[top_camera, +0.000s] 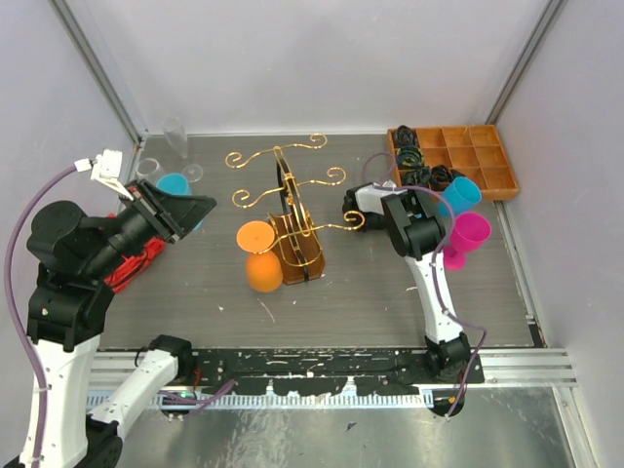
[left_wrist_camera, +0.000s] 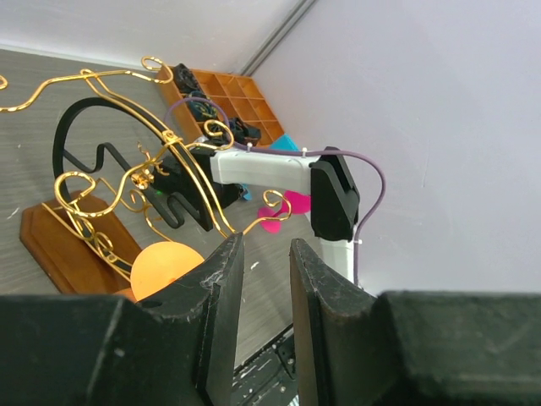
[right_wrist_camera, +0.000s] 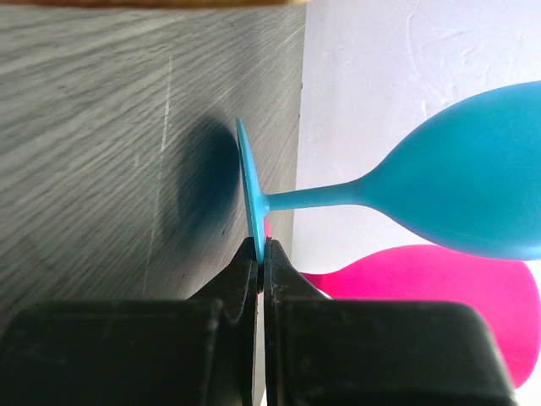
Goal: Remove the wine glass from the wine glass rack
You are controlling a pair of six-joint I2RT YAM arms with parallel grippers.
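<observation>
The gold wire wine glass rack (top_camera: 288,210) stands mid-table on its brown wooden base; it also shows in the left wrist view (left_wrist_camera: 127,169). An orange wine glass (top_camera: 261,261) hangs bowl-down at its front left, and its bowl shows in the left wrist view (left_wrist_camera: 165,266). My right gripper (right_wrist_camera: 262,245) is shut on the foot rim of a blue wine glass (right_wrist_camera: 252,203) and holds it upright, right of the rack (top_camera: 460,195). My left gripper (left_wrist_camera: 264,245) is open and empty, left of the rack (top_camera: 190,210).
A pink wine glass (top_camera: 466,237) sits just below the held blue one. A compartmented wooden tray (top_camera: 458,161) is at the back right. Another blue glass (top_camera: 174,185) and clear glasses (top_camera: 175,136) stand at the back left by my left gripper. Walls close in on three sides.
</observation>
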